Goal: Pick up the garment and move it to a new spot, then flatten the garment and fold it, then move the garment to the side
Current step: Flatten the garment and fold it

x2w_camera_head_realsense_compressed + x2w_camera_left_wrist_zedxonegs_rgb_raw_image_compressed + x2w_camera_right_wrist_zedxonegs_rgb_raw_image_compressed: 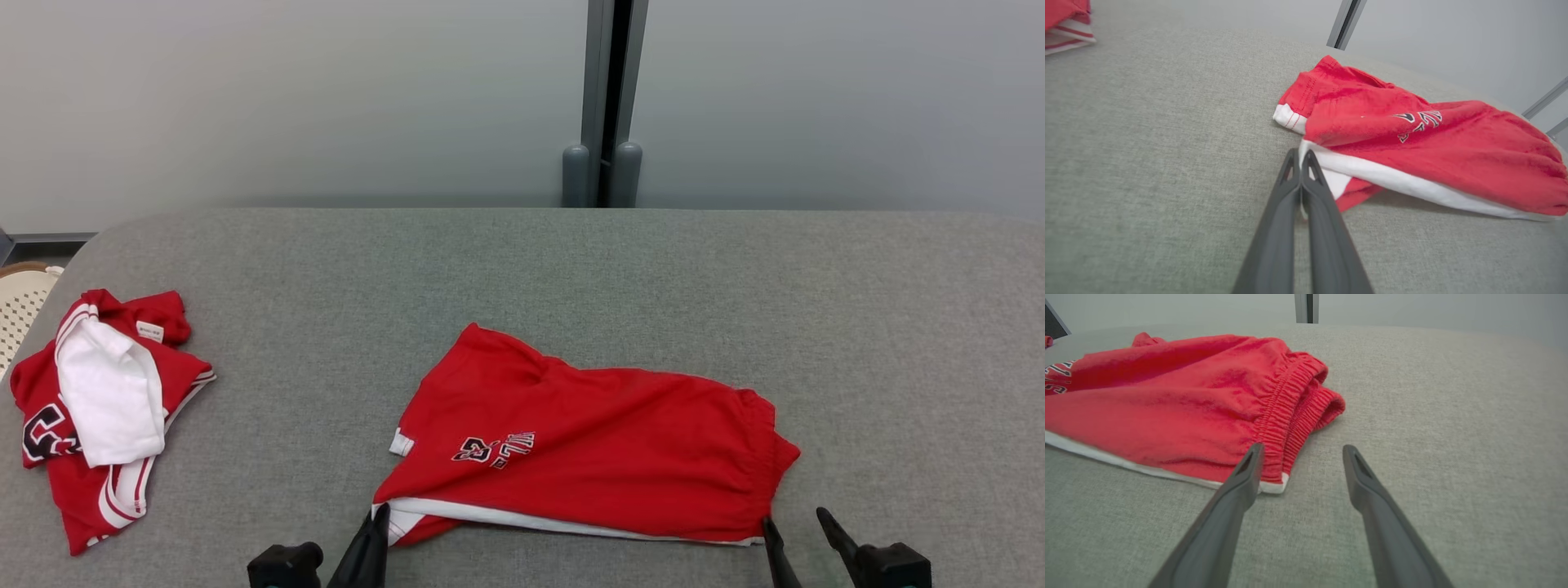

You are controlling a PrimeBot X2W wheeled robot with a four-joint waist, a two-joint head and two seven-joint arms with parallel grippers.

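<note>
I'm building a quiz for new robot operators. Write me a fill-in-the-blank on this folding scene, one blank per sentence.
1. The left end effector is ___ at the white hem of the shorts.
2. The right end effector is ___ beside the waistband.
3. The other garment, a jersey, lies crumpled at the ___ end of the table.

Missing words: shut; open; left.

Light is bright, soft and even. A thin shadow lies under the shorts. Wrist views curve at edges.
</note>
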